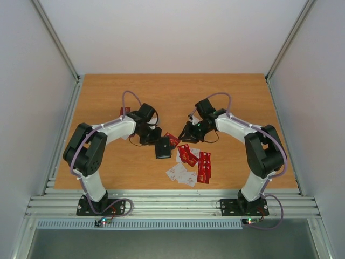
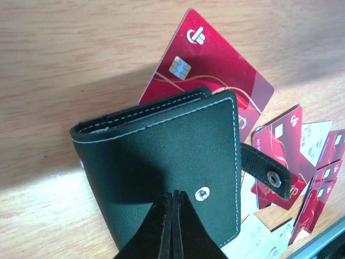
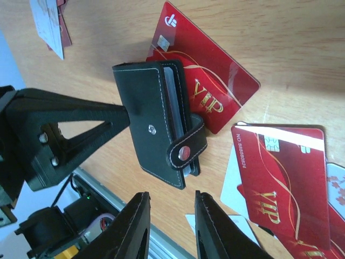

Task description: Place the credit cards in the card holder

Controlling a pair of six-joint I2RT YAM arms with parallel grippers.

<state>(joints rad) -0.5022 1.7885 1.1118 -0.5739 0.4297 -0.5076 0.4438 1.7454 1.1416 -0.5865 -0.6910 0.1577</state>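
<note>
1. Lying nearest the front edge of the wooden table (image 1: 108, 91), loose red and white credit cards (image 1: 194, 164) are scattered.
2. Just beyond, the black card holder (image 3: 156, 129) overlaps a red VIP card (image 3: 215, 81), its strap unfastened.
3. The left gripper (image 2: 172, 193) rests closed against its face; the right gripper (image 3: 171, 197) gapes, empty.

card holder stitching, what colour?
White, running along the edges of the black card holder; it shows clearest in the left wrist view.

Matt card holder (image 2: 161, 156), glossy credit cards (image 2: 215, 65)
</note>
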